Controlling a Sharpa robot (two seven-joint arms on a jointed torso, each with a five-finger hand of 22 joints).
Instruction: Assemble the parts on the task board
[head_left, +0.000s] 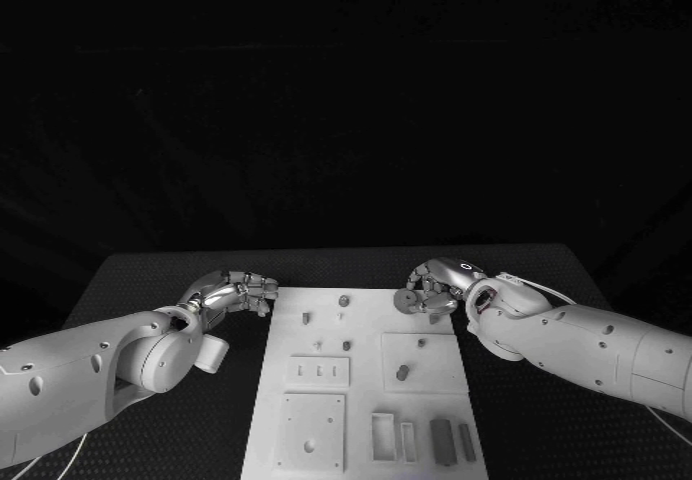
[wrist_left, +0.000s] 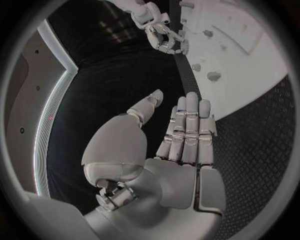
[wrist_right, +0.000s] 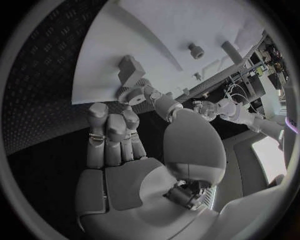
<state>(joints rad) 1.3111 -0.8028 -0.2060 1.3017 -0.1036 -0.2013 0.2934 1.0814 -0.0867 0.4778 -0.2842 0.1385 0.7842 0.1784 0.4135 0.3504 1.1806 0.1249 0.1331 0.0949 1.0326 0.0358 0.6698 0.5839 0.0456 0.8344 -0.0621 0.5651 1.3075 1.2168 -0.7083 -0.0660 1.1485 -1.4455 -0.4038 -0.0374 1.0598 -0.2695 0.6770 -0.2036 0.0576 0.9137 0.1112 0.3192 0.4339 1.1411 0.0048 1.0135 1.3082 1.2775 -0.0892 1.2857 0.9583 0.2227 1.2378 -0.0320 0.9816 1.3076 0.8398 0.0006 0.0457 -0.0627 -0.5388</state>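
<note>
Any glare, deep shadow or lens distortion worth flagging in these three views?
Head view: dim, the background black, the task board evenly lit, no glare. Left wrist view: strong fisheye, the board's edge bends; the left hand sharp. Right wrist view: same bending; the right hand in shade.

A flat white rectangular task board lies lengthwise mid-surface. Small grey parts stand on it: pegs toward twelve o'clock, slim upright blocks at five o'clock, and a round toothed part at one o'clock.
</note>
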